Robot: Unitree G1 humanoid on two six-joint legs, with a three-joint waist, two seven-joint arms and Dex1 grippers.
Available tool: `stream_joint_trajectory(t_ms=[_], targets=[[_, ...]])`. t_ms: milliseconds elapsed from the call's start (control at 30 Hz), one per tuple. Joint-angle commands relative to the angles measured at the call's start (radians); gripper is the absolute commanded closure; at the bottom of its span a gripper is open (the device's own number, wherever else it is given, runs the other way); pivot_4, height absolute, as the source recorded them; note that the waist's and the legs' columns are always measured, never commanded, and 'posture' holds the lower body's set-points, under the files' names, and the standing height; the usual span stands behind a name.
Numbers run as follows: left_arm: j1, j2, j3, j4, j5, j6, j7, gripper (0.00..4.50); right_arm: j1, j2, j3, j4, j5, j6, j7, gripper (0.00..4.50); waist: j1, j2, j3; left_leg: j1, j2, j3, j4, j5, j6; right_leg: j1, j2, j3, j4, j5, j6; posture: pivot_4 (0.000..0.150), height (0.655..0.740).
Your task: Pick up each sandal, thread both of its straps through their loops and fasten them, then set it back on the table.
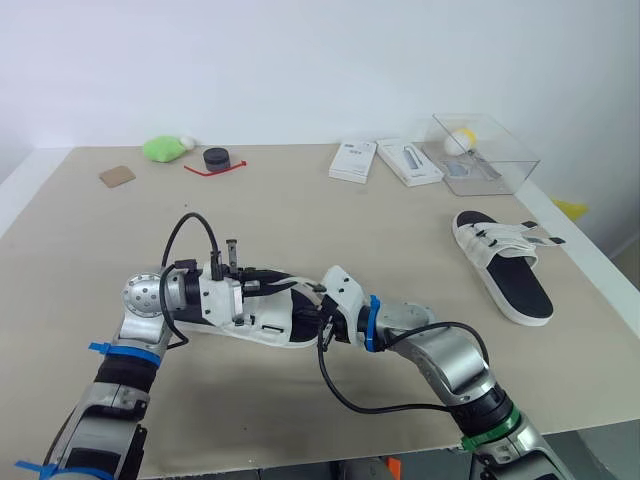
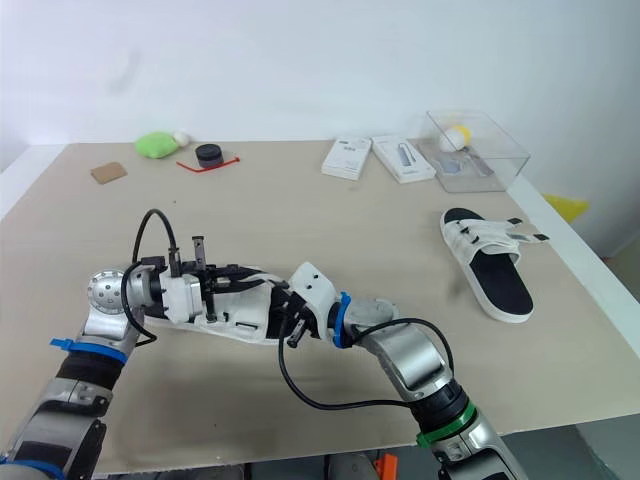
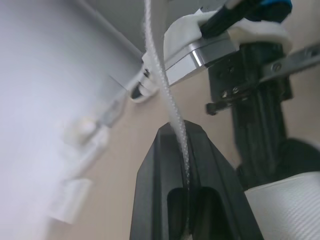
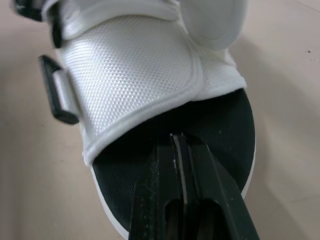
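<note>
- The sandal I'm working on (image 1: 268, 330) is well away from the clear box (image 1: 485, 150), toward the near edge of the surface (image 1: 330, 220). It is held between both arms.
- The left jaws are closed on a thin white strap (image 3: 165, 90), which runs edge-on between them.
- The right jaws are pressed together, with their tips at the black footbed (image 4: 220, 130) just under the wide woven strap (image 4: 135, 75). I can't tell whether they pinch anything.
- I judge the sandal to be light, with a fairly stiff sole and soft, floppy straps. I'd steady it by the sole rim and pull each strap by its free end.
- The second sandal (image 1: 500, 262) lies flat near the box, strap ends sticking out sideways.
- Two white cartons (image 1: 353, 160) just beside the box carry print too small to read. I see no brand on either sandal.
</note>
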Motion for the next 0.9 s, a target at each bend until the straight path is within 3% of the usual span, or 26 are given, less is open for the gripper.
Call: stream_joint_trajectory(t_ms=[33, 200, 300, 333, 700, 900], targets=[[-0.038, 0.037, -0.013, 0.083, -0.009, -0.154, 0.011, 3.94, -0.01, -0.009, 0.01, 0.025, -0.012, 0.006, 0.009, 4.5, 0.0, 0.0, 0.0, 0.0, 0.0, 0.0, 0.0, 0.0, 0.0, 0.0, 0.001, 0.001, 0.001, 0.0, 0.0, 0.15, 0.74], [-0.038, 0.063, -0.05, 0.12, -0.044, -0.241, 0.052, 1.79, -0.015, -0.005, 0.012, 0.033, -0.016, 0.003, 0.011, 4.5, -0.003, -0.002, -0.001, 0.0, -0.001, 0.0, 0.0, -0.002, 0.003, 0.0, 0.004, 0.007, 0.007, 0.001, 0.001, 0.15, 0.74], [-0.018, 0.082, -0.057, 0.093, -0.072, -0.162, 0.078, 0.31, -0.009, -0.007, 0.015, 0.028, -0.018, 0.003, 0.012, 4.5, -0.003, -0.002, -0.001, 0.0, -0.001, 0.0, 0.0, -0.002, 0.004, 0.0, 0.004, 0.008, 0.009, 0.001, 0.001, 0.15, 0.74], [-0.01, 0.091, -0.06, 0.073, -0.084, -0.124, 0.082, 0.08, -0.008, -0.007, 0.015, 0.028, -0.018, 0.004, 0.012, 4.5, -0.003, -0.002, -0.001, 0.0, -0.001, -0.001, 0.0, -0.002, 0.005, 0.0, 0.005, 0.008, 0.009, 0.001, 0.001, 0.15, 0.74], [0.154, 0.277, -0.017, -0.332, -0.182, 0.561, 0.138, 0.08, 0.006, -0.007, 0.02, 0.026, -0.027, 0.002, -0.002, 4.5, -0.006, -0.002, 0.0, 0.002, -0.001, 0.0, 0.0, -0.002, 0.005, -0.001, 0.005, 0.008, 0.011, -0.001, 0.0, 0.15, 0.74], [0.27, 0.359, 0.026, -0.487, -0.194, 0.763, 0.13, 0.08, 0.004, -0.006, 0.026, 0.034, -0.028, -0.003, 0.003, 4.5, -0.006, -0.002, 0.0, 0.002, 0.0, 0.001, 0.0, -0.003, 0.005, -0.003, 0.004, 0.008, 0.011, -0.007, -0.003, 0.15, 0.74]])
